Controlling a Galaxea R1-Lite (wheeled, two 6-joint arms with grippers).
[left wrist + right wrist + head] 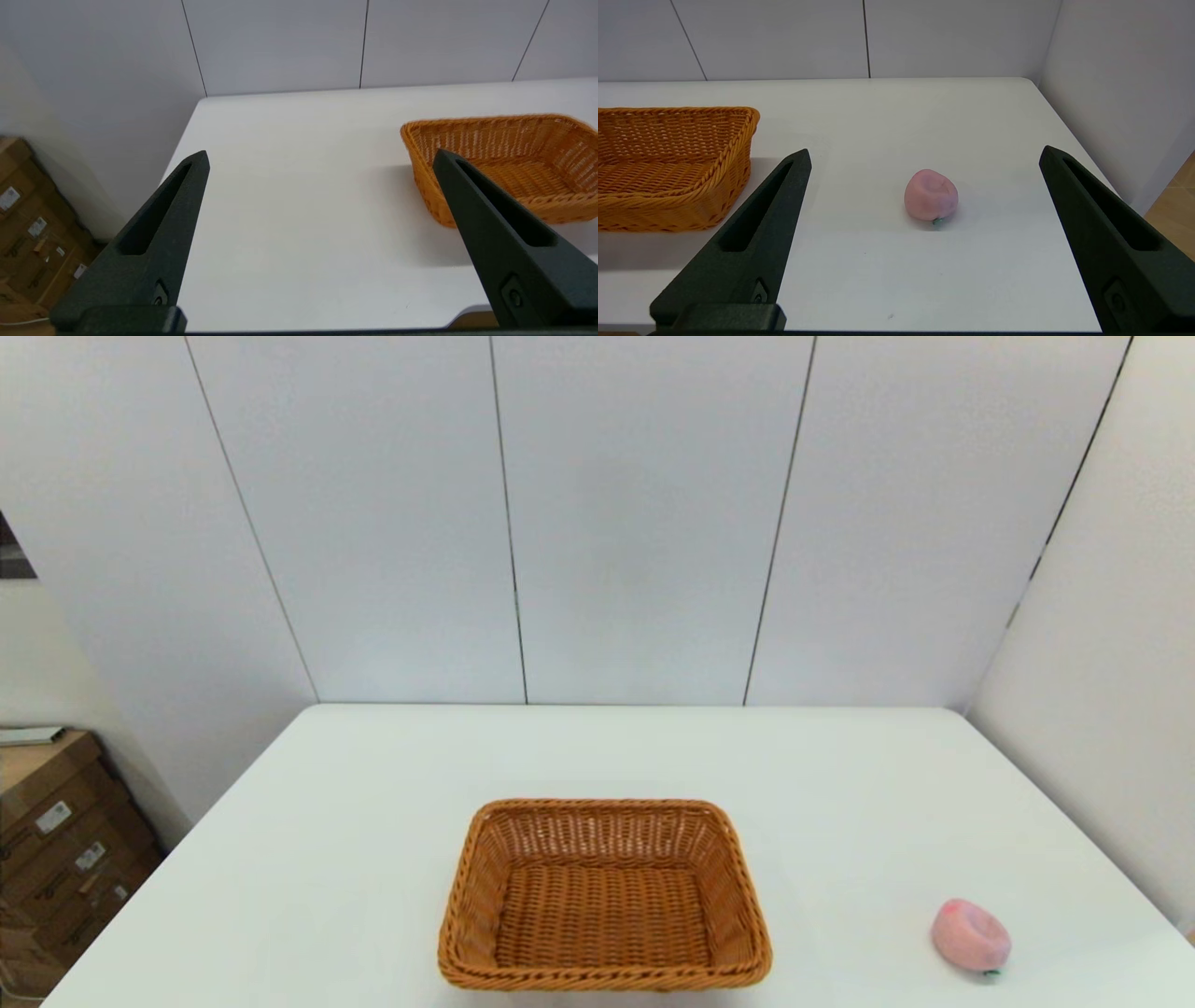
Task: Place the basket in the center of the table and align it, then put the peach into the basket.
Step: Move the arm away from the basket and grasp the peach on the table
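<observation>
Left gripper (320, 158): jaws are standing spread wide, holding nothing, hovering over the bare left part of the counter (289, 196). Cardboard boxes (28, 233) are sitting on the floor beyond the counter's left edge, outside the left jaw.

Basket (509, 163): orange-brown wicker, lying upright and open, with nothing inside. It is sitting ahead of and to the outer side of the left gripper's right jaw, whose tip is overlapping its near corner in that arm's wrist view; whether the two are touching cannot be told. In the head view the basket (604, 896) is resting near the front middle of the counter (373, 859).

Right gripper (924, 156): jaws are standing spread wide, gripping nothing. The basket (672, 168) is lying outside its left jaw.

Peach (931, 194): pink, dimple facing up, green leaf at its near base. It is lying on the counter between the two right jaws and ahead of their tips, apart from both. Nothing is standing between jaws and peach. In the head view the peach (971, 936) is resting well apart from the basket, toward the counter's right front.

Grey panelled wall (597, 523) is standing behind the counter.
</observation>
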